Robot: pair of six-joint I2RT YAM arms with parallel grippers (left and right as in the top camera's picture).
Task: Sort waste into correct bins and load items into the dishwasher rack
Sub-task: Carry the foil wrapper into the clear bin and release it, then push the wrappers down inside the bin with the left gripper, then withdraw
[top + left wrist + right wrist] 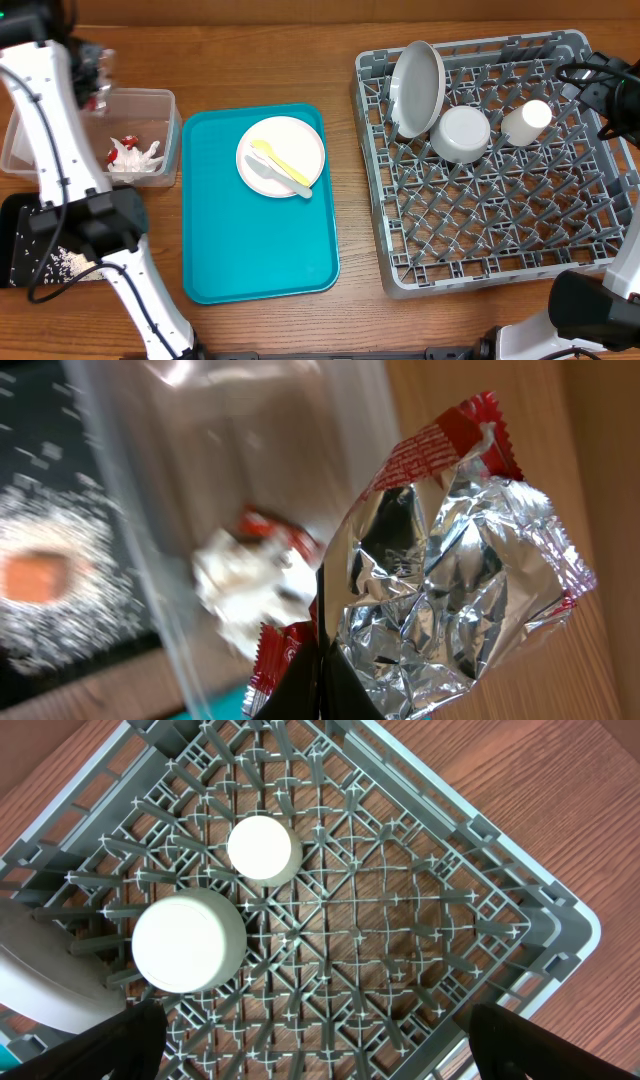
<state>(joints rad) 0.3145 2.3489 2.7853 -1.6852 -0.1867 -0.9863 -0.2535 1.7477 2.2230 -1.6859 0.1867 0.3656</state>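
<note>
Left claw clamped on crumpled silver-and-red foil wrapper, just outside wall of clear rectangular plastic tub; right claw gaping, far off.

Containers, four in all: one grey dishwasher rack, one teal tray, one clear tub, one black tray. Dishes: two plates, counting one pale grey plate and one white plate, then one white bowl, one white cup, one yellow spoon, one white plastic utensil. Waste: one silver-and-red foil wrapper close to the left wrist camera, one crumpled white napkin with red scraps too blurred to count, one orange cube, one patch of loose rice, grains too many to count
</note>
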